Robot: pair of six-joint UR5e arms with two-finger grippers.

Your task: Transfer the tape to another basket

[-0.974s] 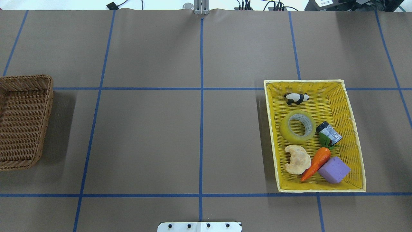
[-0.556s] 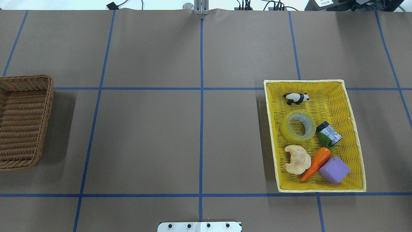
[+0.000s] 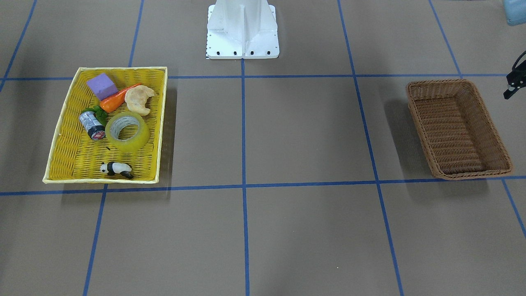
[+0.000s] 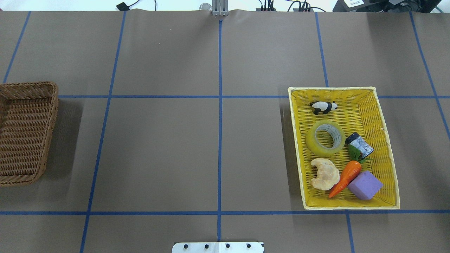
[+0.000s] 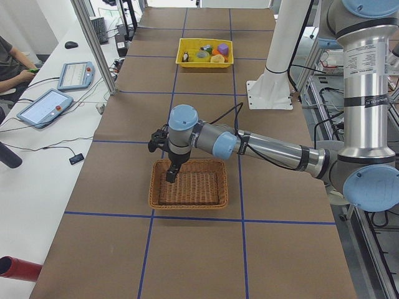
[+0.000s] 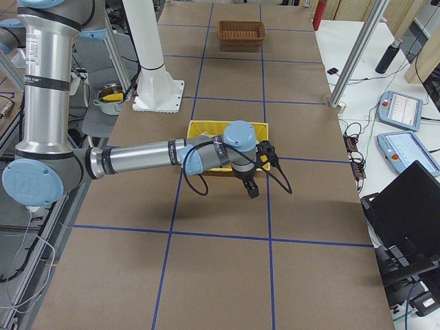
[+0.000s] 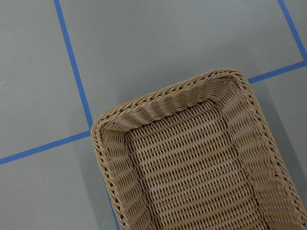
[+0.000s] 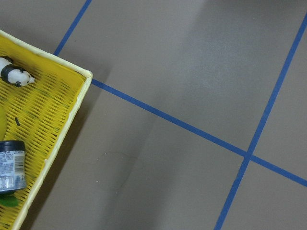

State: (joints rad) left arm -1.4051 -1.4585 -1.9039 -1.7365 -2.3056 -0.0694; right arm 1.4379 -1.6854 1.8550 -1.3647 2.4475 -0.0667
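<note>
The tape [image 4: 325, 138], a translucent yellow roll with a grey-white core, lies flat in the yellow tray [image 4: 330, 89]; it also shows in the front-facing view [image 3: 127, 131]. The brown wicker basket [image 4: 52, 116] stands empty at the table's other end [image 3: 460, 82] and fills the left wrist view [image 7: 168, 103]. My left gripper [image 5: 169, 176] hangs over the basket's rim. My right gripper [image 6: 252, 191] hangs over the table beside the tray. I cannot tell whether either gripper is open or shut. No fingers show in the wrist views.
The tray also holds a panda figure [image 4: 323, 106], a small cylinder [image 4: 359, 144], a carrot [image 4: 346, 177], a purple block [image 4: 365, 185] and a pastry [image 4: 325, 174]. Blue tape lines grid the brown table. The robot's white base [image 3: 242, 28] stands at the table's edge.
</note>
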